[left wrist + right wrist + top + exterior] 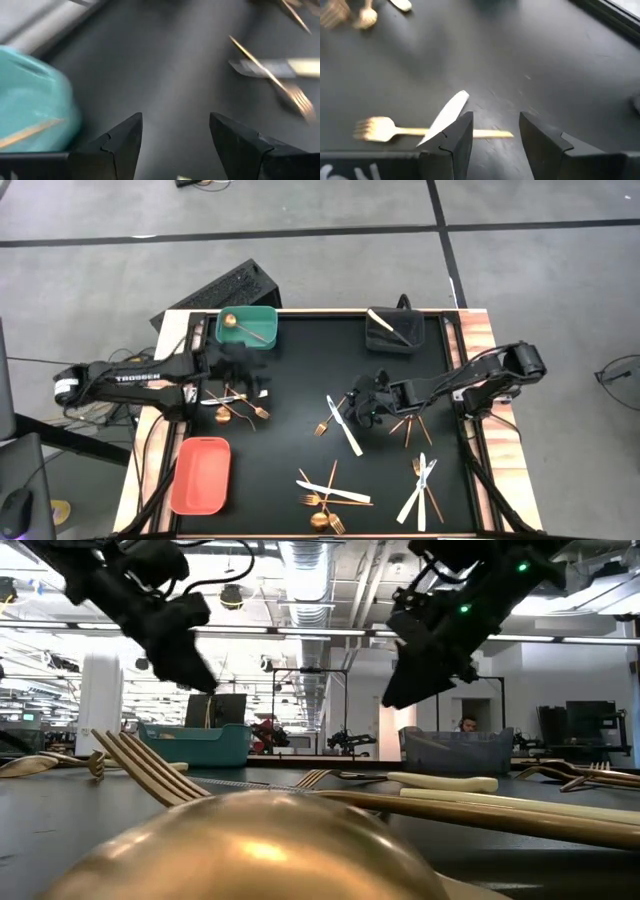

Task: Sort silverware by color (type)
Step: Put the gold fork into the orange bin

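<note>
**Sorting in progress: gold and cream cutlery strewn over a black mat**

Lying scattered across the black mat [300,360], the silverware [345,430] comes in two kinds — slim, shiny gold forks, spoons and thin sticks, and flat cream-white knives. Taking the teal bin [247,326] at the mat's far left corner as landmark: a small cluster of gold pieces and one white knife sits just in front of it; a white knife crossed over a gold fork lies toward the mat's middle, well to the bin's right; further groups of gold forks, sticks and white knives lie along the near edge, far from the bin.

Inside the teal bin rests one gold spoon [240,323], its bowl toward the bin's left end. A dark bin [393,330] stands at the far right corner, level with the teal one, holding a pale knife. A salmon bin [201,474] sits at the near left, straight in front of the teal bin — nothing shows in it.

The left gripper [243,368] hangs just in front of the teal bin, fingers spread and holding nothing. The right gripper [364,402] hovers over the mid-mat knife and fork, well right of the teal bin, jaws also parted and empty.
</note>
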You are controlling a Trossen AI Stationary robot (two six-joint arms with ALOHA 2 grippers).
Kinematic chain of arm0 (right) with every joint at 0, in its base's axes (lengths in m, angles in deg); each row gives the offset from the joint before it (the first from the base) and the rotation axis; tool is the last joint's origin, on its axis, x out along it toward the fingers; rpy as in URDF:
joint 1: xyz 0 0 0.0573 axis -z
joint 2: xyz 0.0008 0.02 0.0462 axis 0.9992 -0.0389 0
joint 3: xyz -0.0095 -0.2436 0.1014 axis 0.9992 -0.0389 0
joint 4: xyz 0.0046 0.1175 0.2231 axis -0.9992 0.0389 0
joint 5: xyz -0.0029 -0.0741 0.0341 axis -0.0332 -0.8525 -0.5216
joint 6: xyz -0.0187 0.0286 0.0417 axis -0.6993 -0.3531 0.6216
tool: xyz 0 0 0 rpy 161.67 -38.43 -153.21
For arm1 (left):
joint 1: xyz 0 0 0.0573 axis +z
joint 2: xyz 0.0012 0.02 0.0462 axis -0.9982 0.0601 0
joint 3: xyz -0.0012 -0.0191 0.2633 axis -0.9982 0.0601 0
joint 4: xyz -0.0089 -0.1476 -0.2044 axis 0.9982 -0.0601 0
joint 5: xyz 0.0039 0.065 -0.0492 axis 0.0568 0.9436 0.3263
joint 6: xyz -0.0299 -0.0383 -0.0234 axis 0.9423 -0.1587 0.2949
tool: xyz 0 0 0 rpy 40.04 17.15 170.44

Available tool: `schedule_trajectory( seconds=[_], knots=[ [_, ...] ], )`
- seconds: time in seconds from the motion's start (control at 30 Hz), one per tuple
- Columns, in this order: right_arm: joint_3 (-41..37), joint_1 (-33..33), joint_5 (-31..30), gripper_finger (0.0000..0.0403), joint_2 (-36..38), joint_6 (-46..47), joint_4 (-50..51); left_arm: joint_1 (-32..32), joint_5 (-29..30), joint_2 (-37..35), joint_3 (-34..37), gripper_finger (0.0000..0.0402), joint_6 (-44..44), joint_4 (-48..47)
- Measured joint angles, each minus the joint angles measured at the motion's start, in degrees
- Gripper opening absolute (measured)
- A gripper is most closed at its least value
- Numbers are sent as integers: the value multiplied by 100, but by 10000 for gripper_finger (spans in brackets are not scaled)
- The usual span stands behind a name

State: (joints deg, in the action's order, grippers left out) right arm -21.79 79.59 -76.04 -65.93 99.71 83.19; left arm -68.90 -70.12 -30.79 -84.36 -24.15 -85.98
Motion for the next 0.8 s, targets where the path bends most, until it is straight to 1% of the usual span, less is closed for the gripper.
schedule_trajectory(
  seconds=[0.1, 0.17, 0.23, 0.33, 0.43, 0.53, 0.7, 0.8],
  knots=[
    [-7, 6, 2, 187, 15, -17, -62, -741, 167, 9, 5, 219, -65, -689],
    [-1, 6, -5, 187, 16, -67, -56, -1123, 343, 7, 5, 219, 42, -1064],
    [-4, 4, -4, 187, 40, -209, -98, -1401, 465, 9, 3, 219, 219, -1294],
    [-2, 65, 12, 187, 42, -439, -314, -1706, 485, 9, -99, 219, 474, -1676],
    [0, 177, 136, 187, 37, -561, -533, -1890, 527, 18, -181, 219, 581, -1824],
    [-11, 264, 316, 187, 72, -627, -589, -1957, 620, 103, -197, 218, 512, -1820],
    [0, 297, 536, 187, 59, -627, -774, -1884, 948, 552, -198, 207, 499, -1813],
    [0, 281, 593, 187, 57, -623, -787, -1825, 950, 929, -198, 197, 495, -1823]
  ],
)
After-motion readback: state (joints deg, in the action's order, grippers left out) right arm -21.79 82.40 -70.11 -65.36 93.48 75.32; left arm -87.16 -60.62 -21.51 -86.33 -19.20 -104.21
